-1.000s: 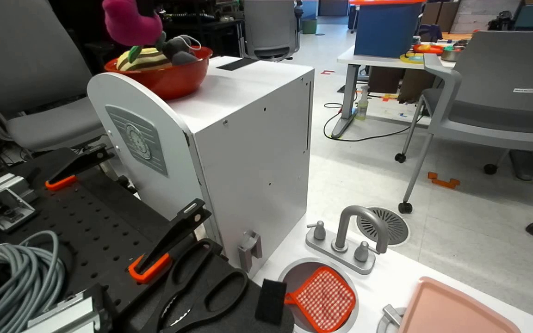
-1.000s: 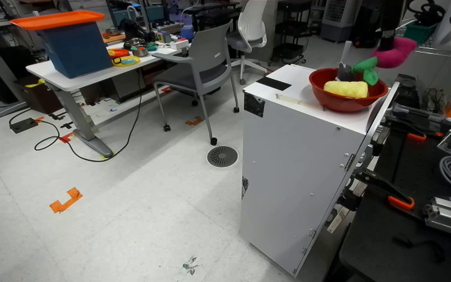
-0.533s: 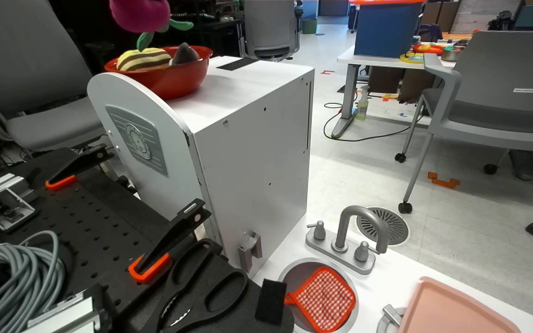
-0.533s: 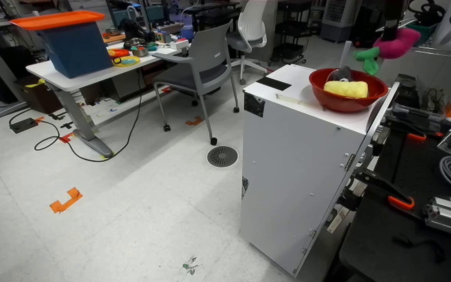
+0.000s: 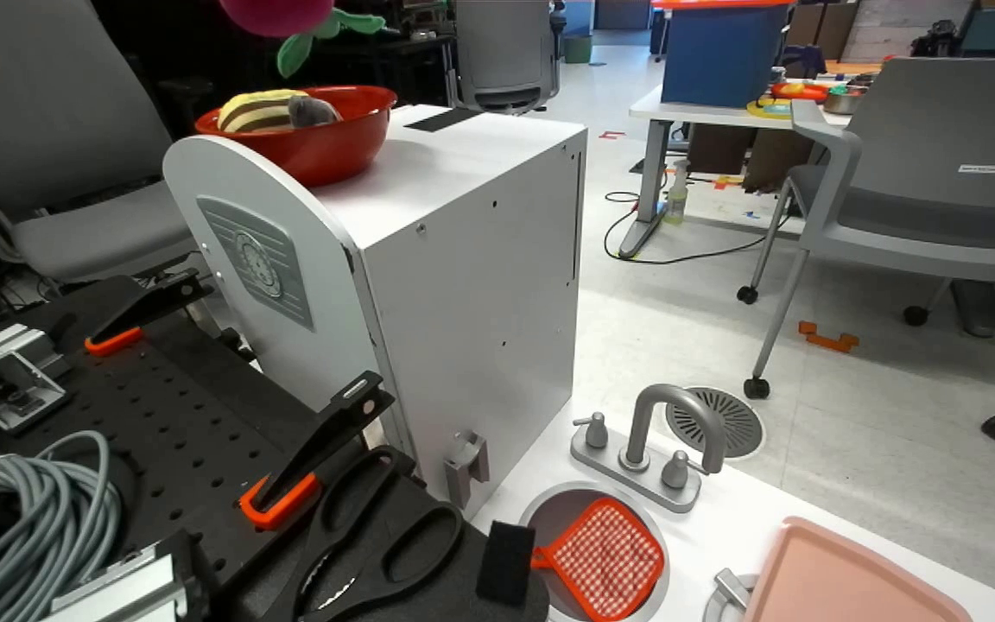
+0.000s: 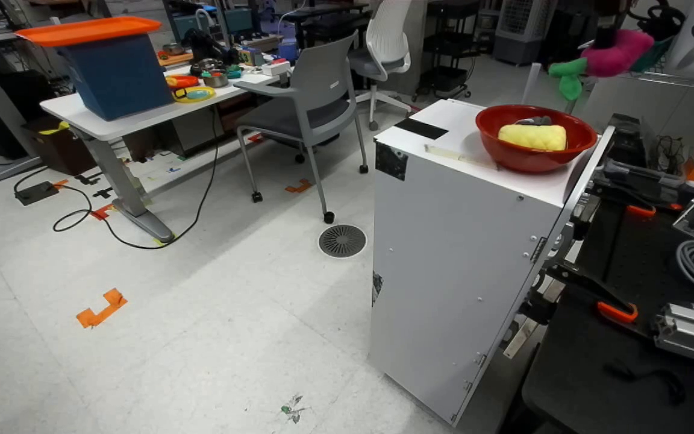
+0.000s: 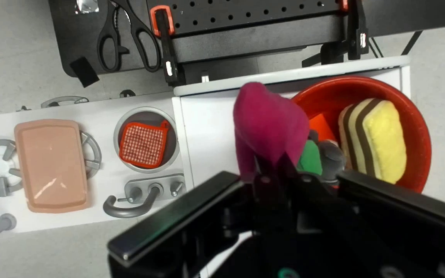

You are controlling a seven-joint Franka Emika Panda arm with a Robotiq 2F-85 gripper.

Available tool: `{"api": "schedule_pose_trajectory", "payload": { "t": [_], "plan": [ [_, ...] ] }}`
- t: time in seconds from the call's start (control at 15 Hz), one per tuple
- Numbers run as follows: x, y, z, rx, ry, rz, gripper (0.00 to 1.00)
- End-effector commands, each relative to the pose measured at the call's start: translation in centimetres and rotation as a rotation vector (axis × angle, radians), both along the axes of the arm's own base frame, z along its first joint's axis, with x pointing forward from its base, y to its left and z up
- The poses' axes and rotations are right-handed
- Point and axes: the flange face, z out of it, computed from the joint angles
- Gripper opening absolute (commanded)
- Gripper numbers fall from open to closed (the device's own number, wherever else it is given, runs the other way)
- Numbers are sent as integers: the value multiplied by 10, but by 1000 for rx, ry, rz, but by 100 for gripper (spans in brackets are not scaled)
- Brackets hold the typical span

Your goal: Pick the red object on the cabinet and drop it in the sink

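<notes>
- The magenta plush (image 7: 267, 119) with green leaves (image 6: 571, 87) hangs in the air above the cabinet (image 5: 472, 285), with a gap to the red bowl (image 5: 325, 160) in both exterior views.
- The end effector (image 7: 274, 173) is pinching the magenta plush, whose rounded body bulges past the grip.
- The red bowl stands on the cabinet top, close to the edge with the arched panel (image 5: 329, 302), at the end away from the sink (image 7: 147, 116); a striped plush (image 7: 386, 133) and a grey plush (image 7: 330, 158) lie in it.
- The sink is round, at the end of the white worktop (image 7: 104, 114) next to the cabinet; a red checked pot holder (image 7: 144, 144) lies inside, and the faucet (image 5: 639, 423) stands toward the worktop's long edge away from the black perforated board (image 7: 222, 9).
- Step in hand, as I judge it: the pick is done, the carry is beginning, the drop remains.
- Next move, probably: pass the cabinet's sink-side edge, keep the green leaves off the faucet, come down over the sink and let go above the pot holder.
- Against a second ago: the magenta plush is higher; its leaves overlapped the red bowl in both exterior views then and are clear now. The grey plush, then raised, lies low beside the striped plush.
</notes>
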Motion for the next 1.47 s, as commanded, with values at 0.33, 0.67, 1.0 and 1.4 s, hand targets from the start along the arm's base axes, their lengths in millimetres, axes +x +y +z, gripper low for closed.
{"api": "schedule_pose_trajectory", "payload": {
  "t": [0.33,0.67,1.0,1.4],
  "plan": [
    [0,-37,-2,-39,2,-172,1],
    [8,-46,-4,-156,21,-108,1],
    [26,-42,-7,-265,-39,7,1],
    [47,-31,-8,-173,-240,63,1]
  ]
}}
